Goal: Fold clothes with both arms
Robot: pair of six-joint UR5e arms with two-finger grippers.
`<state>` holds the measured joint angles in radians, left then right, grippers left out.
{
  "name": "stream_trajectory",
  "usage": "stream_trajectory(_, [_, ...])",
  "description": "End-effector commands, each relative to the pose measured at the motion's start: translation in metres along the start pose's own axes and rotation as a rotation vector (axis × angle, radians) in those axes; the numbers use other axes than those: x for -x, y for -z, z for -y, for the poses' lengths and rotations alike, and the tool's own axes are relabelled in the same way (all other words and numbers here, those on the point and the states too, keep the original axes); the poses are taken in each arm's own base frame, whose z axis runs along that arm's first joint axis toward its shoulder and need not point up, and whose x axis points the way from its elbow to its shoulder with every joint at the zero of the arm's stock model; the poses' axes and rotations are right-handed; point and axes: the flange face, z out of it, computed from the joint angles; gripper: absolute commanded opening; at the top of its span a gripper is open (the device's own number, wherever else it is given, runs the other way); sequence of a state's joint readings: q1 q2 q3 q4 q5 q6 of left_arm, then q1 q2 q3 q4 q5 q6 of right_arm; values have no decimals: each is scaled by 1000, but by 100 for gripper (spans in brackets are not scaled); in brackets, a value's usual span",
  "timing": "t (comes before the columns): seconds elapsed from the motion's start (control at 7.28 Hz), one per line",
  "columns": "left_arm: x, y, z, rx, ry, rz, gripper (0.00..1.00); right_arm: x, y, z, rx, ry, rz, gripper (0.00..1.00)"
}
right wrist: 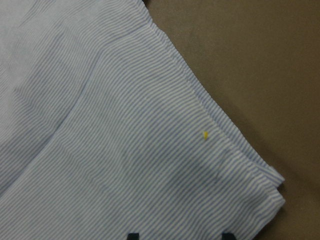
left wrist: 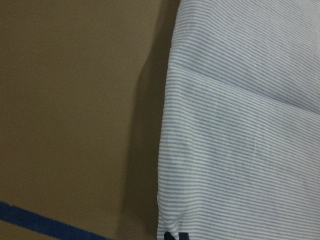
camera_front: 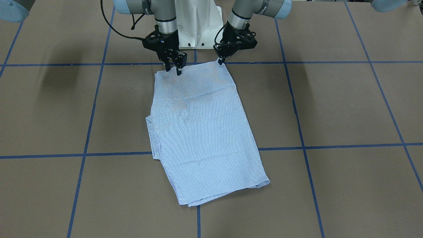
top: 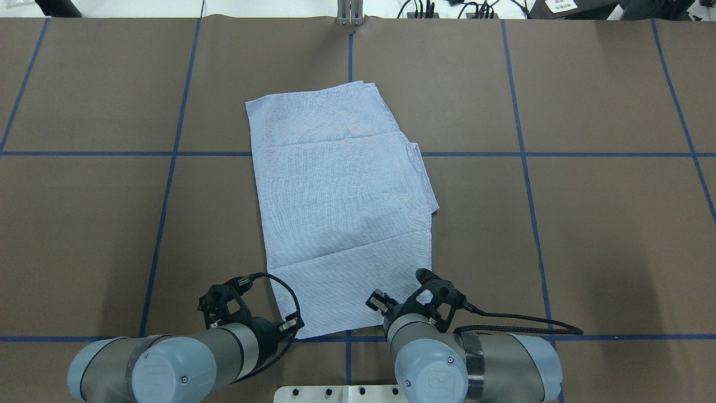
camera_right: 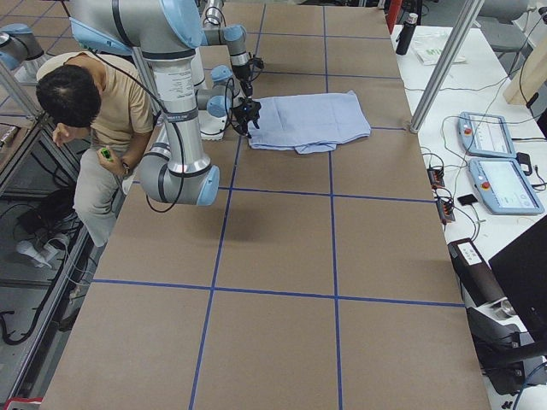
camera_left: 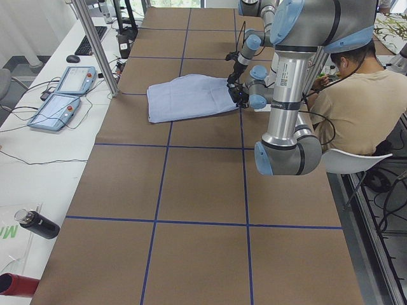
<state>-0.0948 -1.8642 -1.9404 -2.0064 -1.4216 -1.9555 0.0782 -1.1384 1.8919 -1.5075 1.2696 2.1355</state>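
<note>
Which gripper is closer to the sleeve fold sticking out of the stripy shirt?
Right. Right gripper is at the blue striped shirt on the side with the sleeve fold; left gripper, opposite corner.

We see the light blue striped shirt (camera_front: 205,132) folded into a long rectangle, flat on the tabletop (camera_front: 330,105), one short edge toward the robot. There the left hand (camera_front: 220,61) pinches one corner, fingers together; the right hand (camera_front: 173,70) stands spread-fingered at the other.
</note>
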Motion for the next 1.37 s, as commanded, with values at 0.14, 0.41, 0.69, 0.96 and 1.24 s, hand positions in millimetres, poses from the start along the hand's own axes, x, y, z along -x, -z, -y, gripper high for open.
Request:
stream_trajectory(0.14, [-2,3,1,1,-2,-7,0,0,-1,-1,-14,14,-26,59])
stream_trajectory(0.41, [-3,5,2,1,-3,-10,0,1,0,-1,-11,12,-25,52])
stream_trajectory(0.69, [-4,6,2,0,-3,-12,0,8,3,-4,-6,5,-16,42])
stream_trajectory(0.96, [-4,6,1,2,-4,-13,0,10,4,-5,-6,1,-13,29])
stream_trajectory(1.24, [-4,7,1,3,-4,-15,0,11,3,-2,-9,-2,-12,18])
